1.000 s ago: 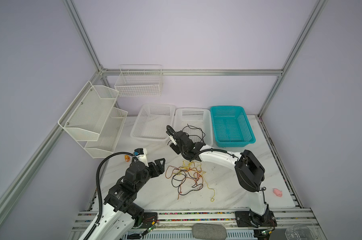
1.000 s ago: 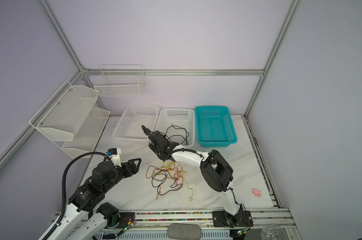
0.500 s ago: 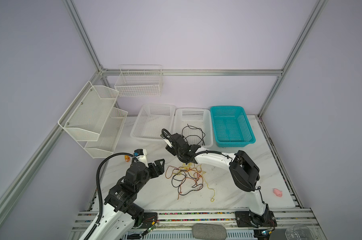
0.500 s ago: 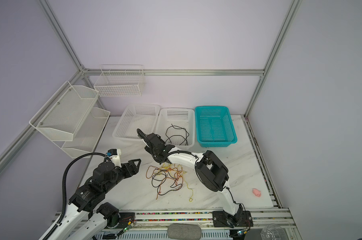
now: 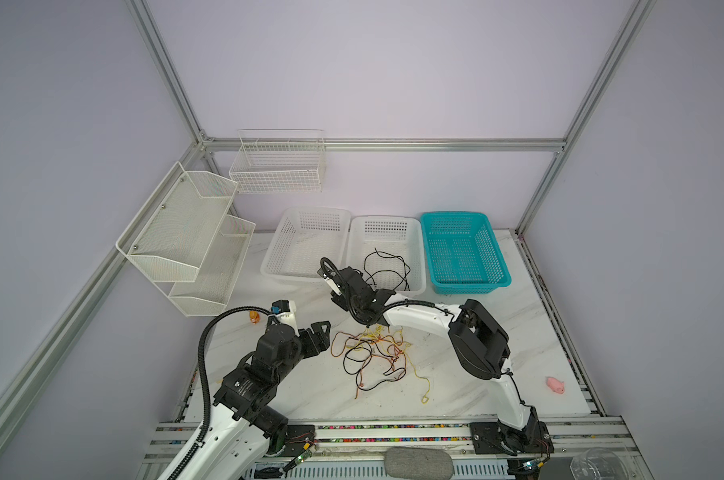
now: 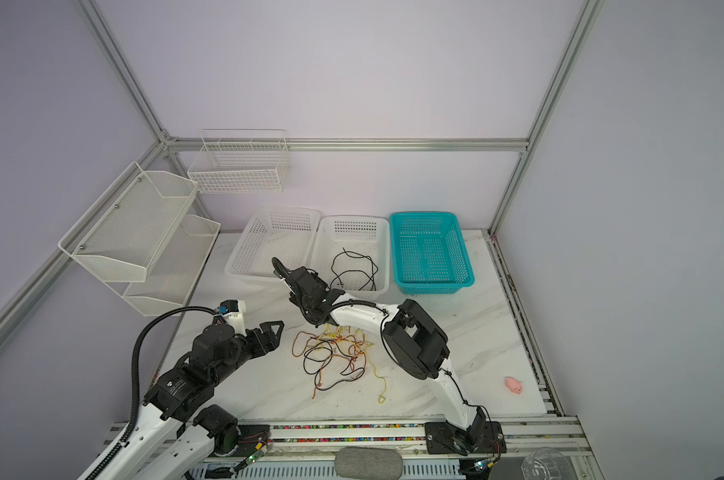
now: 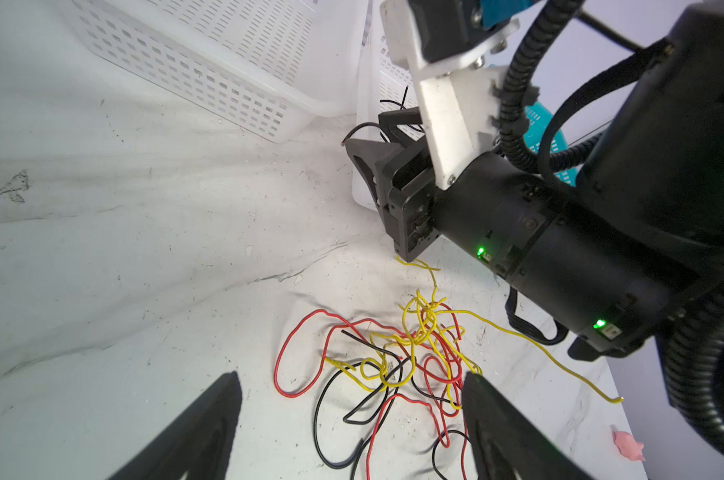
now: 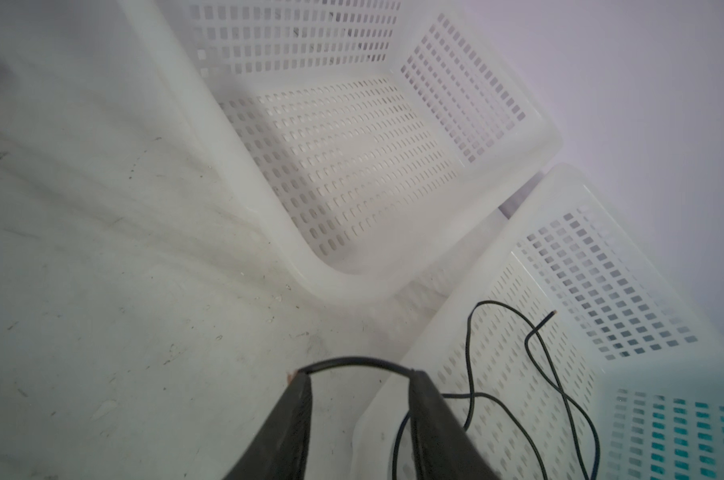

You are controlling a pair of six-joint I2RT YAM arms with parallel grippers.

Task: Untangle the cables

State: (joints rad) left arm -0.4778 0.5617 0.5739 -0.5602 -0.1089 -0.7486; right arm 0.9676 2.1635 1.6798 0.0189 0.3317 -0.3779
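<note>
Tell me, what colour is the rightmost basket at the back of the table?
Teal. The rightmost basket shows best in a top view.

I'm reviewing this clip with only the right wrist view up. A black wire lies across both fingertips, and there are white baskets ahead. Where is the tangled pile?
Observer: It is behind the right gripper, outside that view. In both top views the tangle of cables lies on the table between the two arms.
Operator: What is the other arm doing?
Observer: The left gripper hangs open just left of the tangle, pointing at it.
Operator: Is the pile all black wire?
Observer: No. The left wrist view shows red, yellow and black mixed together.
</note>
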